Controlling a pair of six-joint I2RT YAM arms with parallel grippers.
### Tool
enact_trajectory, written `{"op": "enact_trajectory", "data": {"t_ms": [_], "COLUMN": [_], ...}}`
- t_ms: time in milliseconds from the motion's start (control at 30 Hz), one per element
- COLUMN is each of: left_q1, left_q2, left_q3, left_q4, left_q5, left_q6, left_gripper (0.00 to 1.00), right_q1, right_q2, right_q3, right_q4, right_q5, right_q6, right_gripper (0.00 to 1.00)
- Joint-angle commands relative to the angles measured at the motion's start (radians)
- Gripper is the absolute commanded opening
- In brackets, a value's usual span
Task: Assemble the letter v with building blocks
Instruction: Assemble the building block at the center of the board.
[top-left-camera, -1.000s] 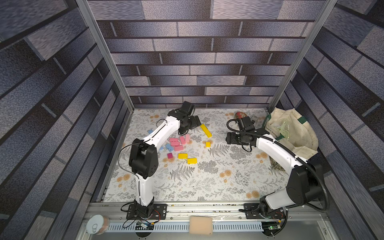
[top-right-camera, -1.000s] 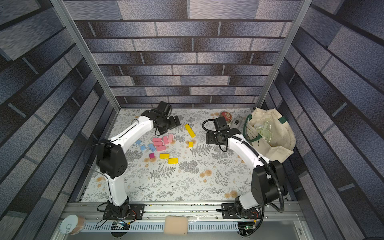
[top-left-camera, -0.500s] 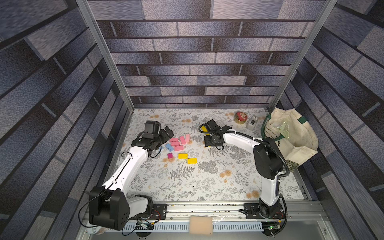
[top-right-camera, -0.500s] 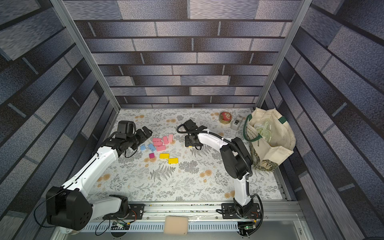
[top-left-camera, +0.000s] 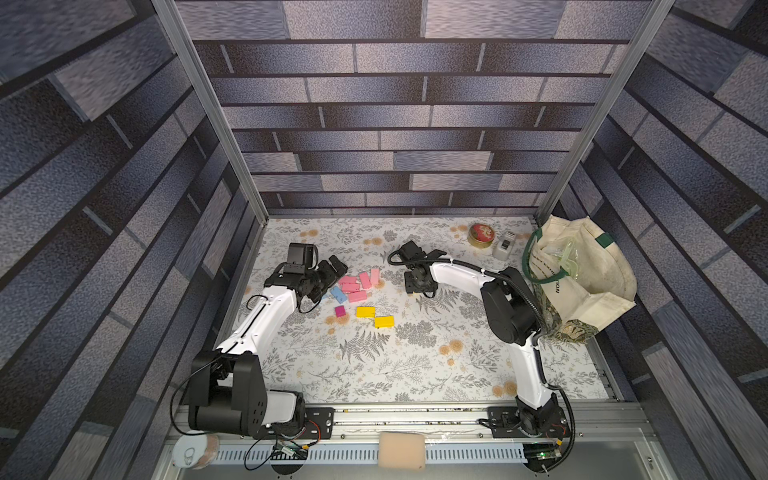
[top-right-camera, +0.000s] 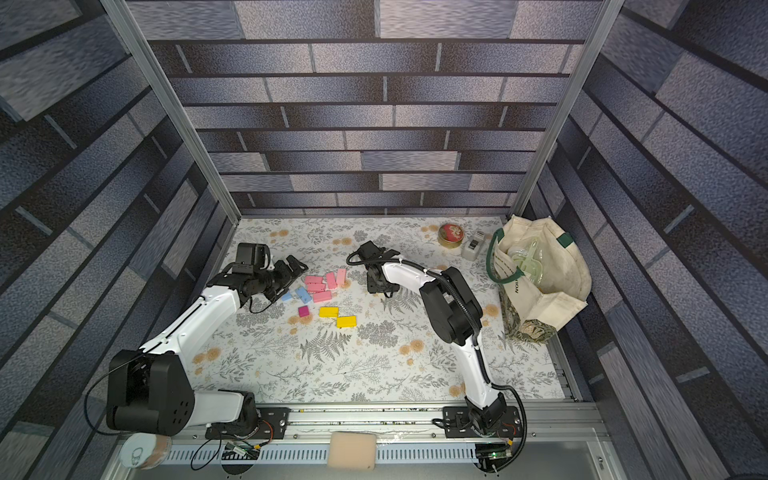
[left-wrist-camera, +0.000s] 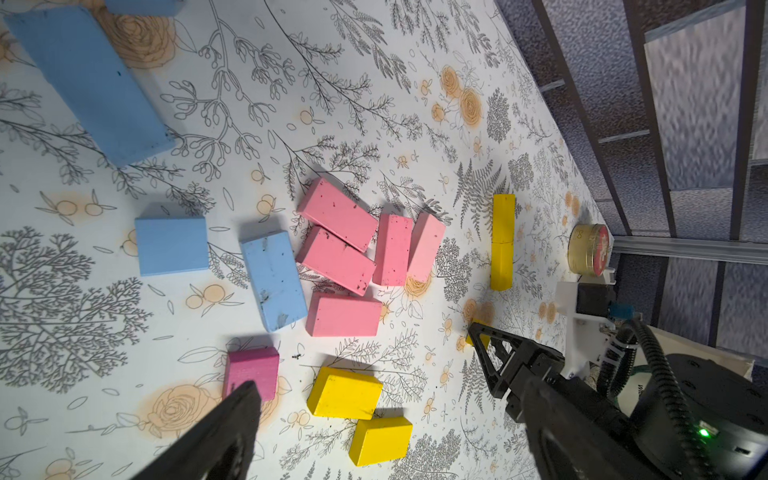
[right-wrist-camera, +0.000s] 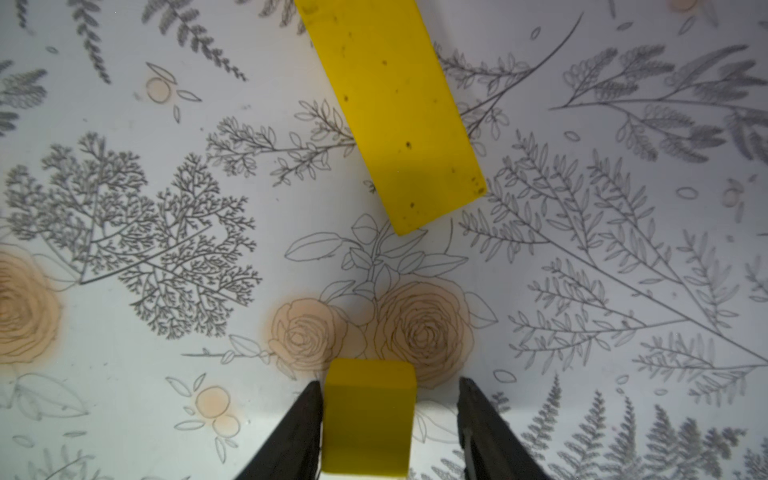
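The building blocks lie on the floral mat: several pink ones (top-left-camera: 358, 282) in a cluster, light blue ones (top-left-camera: 338, 294), a magenta cube (top-left-camera: 340, 311) and two yellow ones (top-left-camera: 366, 311) in front. My left gripper (top-left-camera: 333, 267) hovers open just left of the pink cluster, its jaws wide apart in the left wrist view (left-wrist-camera: 360, 355). My right gripper (top-left-camera: 419, 286) points down over a small yellow block (right-wrist-camera: 370, 415). One fingertip touches that block and the other stands clear of it. A long yellow block (right-wrist-camera: 395, 112) lies just beyond.
A round red-and-gold tin (top-left-camera: 481, 235) and a small white-grey box (top-left-camera: 505, 245) stand at the back right. A cloth tote bag (top-left-camera: 582, 274) fills the right side. A sponge (top-left-camera: 401, 450) and a can (top-left-camera: 195, 451) rest on the front rail.
My right gripper has swung left and come down over the small yellow block. My left gripper has pulled back from behind the pile to its left side.
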Motion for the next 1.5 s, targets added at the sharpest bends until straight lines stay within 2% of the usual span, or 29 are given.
{"op": "enact_trajectory", "data": {"t_ms": [0,167,300,433,567,700,800,1033,1233,1467], "left_q1": [0.005,0.008,0.009,0.008,0.008,0.012,0.020,0.027,0.031,0.041], "left_q2": [-0.005,0.001,0.008,0.012,0.005,0.020,0.030,0.048,0.098,0.112], "left_q3": [-0.015,-0.029,-0.037,-0.028,-0.039,-0.046,-0.049,-0.068,-0.068,-0.072], "left_q4": [0.025,0.037,0.057,0.047,0.064,0.080,0.075,0.096,0.115,0.121], "left_q5": [0.033,0.045,0.063,0.079,0.088,0.104,0.130,0.160,0.206,0.209], "left_q6": [0.000,-0.014,-0.028,-0.026,-0.042,-0.066,-0.077,-0.110,-0.140,-0.151], "left_gripper": [1.00,1.00,1.00,1.00,1.00,1.00,1.00,1.00,1.00,1.00], "right_q1": [0.007,0.008,0.006,-0.021,-0.090,-0.143,-0.192,-0.210,-0.209,-0.201], "right_q2": [0.037,0.039,0.016,-0.044,-0.094,-0.087,-0.088,-0.055,-0.019,0.019], "right_q3": [0.031,0.021,-0.015,-0.075,-0.108,-0.084,-0.079,-0.026,0.008,0.049], "right_q4": [-0.050,-0.057,-0.035,-0.014,-0.049,-0.092,-0.071,-0.075,-0.052,-0.043], "right_q5": [0.024,0.014,-0.035,-0.114,-0.242,-0.217,-0.285,-0.303,-0.319,-0.314], "right_q6": [-0.025,-0.082,-0.161,-0.321,-0.493,-0.624,-0.662,-0.751,-0.727,-0.684], "right_gripper": [0.47,0.43,0.35,0.28,0.28,0.28,0.29,0.29,0.29,0.32]}}
